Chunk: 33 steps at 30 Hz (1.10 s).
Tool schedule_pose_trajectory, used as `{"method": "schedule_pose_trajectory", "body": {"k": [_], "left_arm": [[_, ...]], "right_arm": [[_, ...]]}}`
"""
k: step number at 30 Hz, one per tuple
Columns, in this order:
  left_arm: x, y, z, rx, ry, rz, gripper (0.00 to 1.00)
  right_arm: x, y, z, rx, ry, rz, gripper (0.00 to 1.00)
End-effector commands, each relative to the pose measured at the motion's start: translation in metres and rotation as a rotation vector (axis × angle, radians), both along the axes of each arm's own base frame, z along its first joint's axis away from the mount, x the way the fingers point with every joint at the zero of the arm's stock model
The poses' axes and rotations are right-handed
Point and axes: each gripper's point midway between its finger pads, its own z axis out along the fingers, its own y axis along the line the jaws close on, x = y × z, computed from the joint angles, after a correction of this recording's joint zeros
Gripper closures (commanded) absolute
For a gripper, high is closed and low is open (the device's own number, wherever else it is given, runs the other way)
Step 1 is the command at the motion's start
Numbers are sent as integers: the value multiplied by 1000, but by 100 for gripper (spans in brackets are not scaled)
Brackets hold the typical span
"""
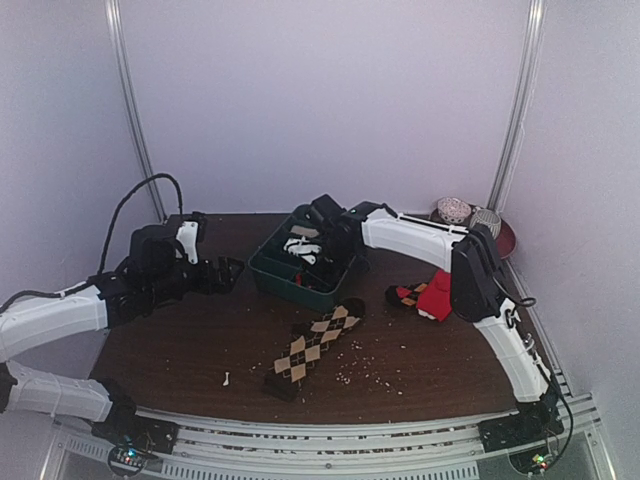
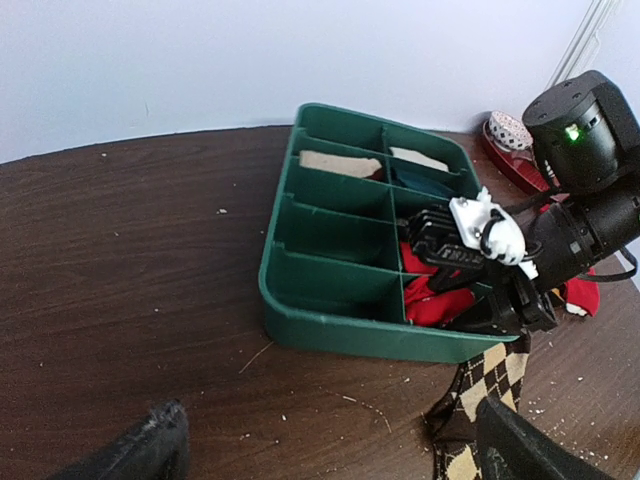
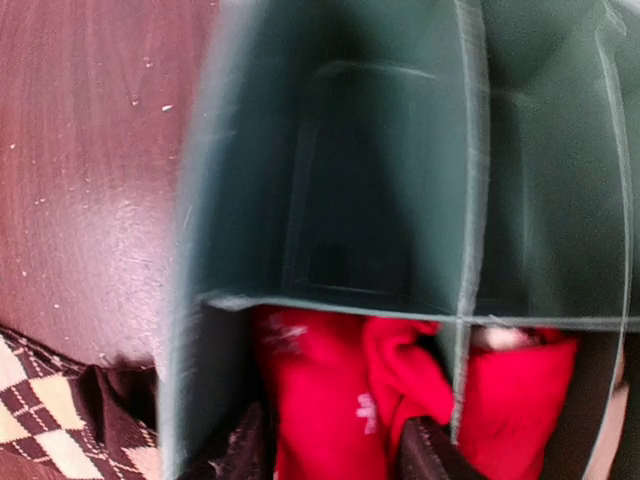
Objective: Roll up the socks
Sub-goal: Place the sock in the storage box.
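The red socks (image 3: 320, 400) sit bunched in the near end of the green tray (image 2: 330, 335), between the right gripper (image 3: 335, 452)'s half-parted jaws. I can't tell if they are gripped or freed, and a snagged fold might lift out. The left gripper (image 1: 226, 272) hangs released at 9 o'clock, and the argyle socks (image 1: 315, 345) lie flat on the worktop (image 1: 180, 340), long axis 7 to 1 o'clock, pointing at the tray.
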Motion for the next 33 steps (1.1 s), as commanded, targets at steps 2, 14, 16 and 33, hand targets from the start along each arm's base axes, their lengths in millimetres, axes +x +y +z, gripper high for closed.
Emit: {"method": "schedule_pose_trajectory", "body": {"k": [2, 14, 16, 33], "left_arm": [[5, -2, 13, -17, -41, -6, 2], [3, -2, 6, -14, -18, -6, 2], [3, -1, 4, -13, -16, -6, 2], [7, -5, -3, 6, 7, -12, 2]], "right_arm": [[-1, -27, -35, -112, 47, -108, 49], [5, -21, -3, -26, 33, -175, 42], [6, -20, 1, -9, 30, -185, 40], [10, -13, 66, 203, 4, -257, 65]]}}
